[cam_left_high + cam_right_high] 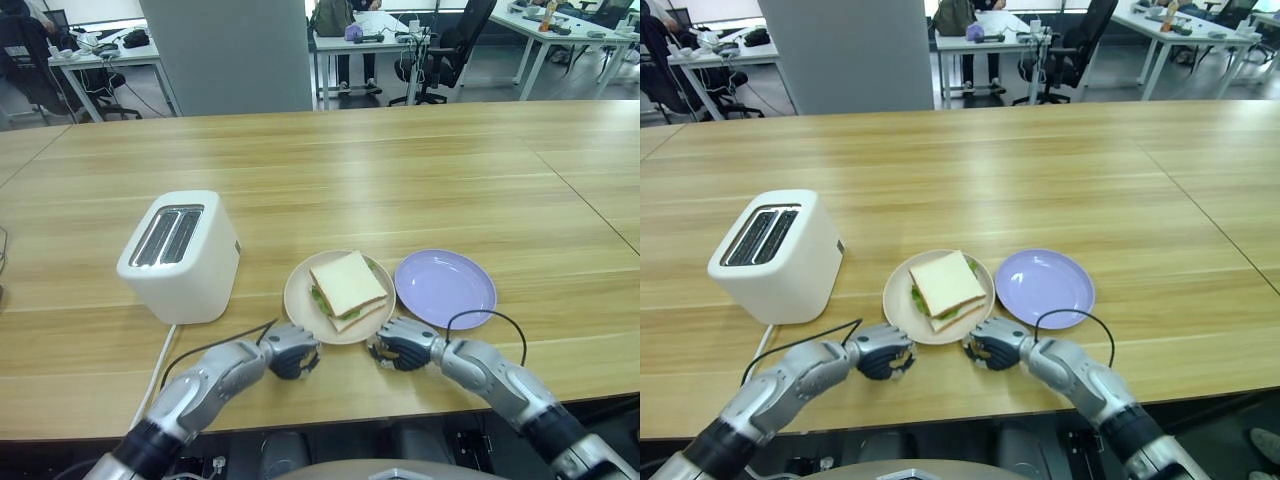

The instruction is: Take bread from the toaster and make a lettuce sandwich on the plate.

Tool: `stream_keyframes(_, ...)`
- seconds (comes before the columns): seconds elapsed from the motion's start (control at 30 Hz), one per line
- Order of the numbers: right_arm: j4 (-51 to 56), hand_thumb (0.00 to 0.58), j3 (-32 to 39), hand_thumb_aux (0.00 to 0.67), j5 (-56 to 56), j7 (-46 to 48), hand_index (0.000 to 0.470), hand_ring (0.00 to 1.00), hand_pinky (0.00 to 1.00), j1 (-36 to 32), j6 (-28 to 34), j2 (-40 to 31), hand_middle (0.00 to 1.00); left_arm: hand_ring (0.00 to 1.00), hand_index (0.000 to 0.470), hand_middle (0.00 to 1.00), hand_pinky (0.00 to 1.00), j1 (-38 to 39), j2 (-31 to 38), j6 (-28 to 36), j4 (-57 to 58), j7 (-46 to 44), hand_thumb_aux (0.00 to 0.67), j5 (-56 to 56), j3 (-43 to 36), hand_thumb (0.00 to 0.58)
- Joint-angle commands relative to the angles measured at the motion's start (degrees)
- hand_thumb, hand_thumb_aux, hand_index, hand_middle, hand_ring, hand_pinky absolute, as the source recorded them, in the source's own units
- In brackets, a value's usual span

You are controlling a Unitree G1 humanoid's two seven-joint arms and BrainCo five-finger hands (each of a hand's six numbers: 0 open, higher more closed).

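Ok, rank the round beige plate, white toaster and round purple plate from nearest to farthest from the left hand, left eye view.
1. Round beige plate, just ahead of the left hand.
2. White toaster, ahead-left.
3. Round purple plate, to the right, beyond the beige plate.

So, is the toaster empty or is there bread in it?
Empty, as far as shows: both slots of the toaster look dark and bare, and nothing rises above its top.

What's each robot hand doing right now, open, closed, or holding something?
Left robot hand: closed, fingers curled, holding nothing.
Right robot hand: closed, fingers curled, holding nothing.
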Motion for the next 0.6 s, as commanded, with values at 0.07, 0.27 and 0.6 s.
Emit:
stream_keyframes(0.07,12.8,0.580,0.8,0.670,-1.3,-3.3,0.460,1.00,1.00,-10.6,1.2,3.4,1.00,1.00,0.460,1.00,1.00,-10.7,-3.9,2.6,14.7,3.2,0.670,3.5,-2.4,0.580)
stream_keyframes(0.27,33.9,0.580,2.5,0.670,-2.7,-10.7,0.460,1.00,1.00,-26.0,0.6,7.9,1.00,1.00,0.460,1.00,1.00,-26.7,-8.3,3.6,39.2,12.8,0.670,5.3,-4.4,0.580)
stream_keyframes(0.6,47.6,0.580,4.5,0.670,-2.5,-18.4,0.460,1.00,1.00,-35.8,-1.9,9.4,1.00,1.00,0.460,1.00,1.00,-36.1,-9.1,0.2,50.8,21.0,0.670,2.8,-5.3,0.580)
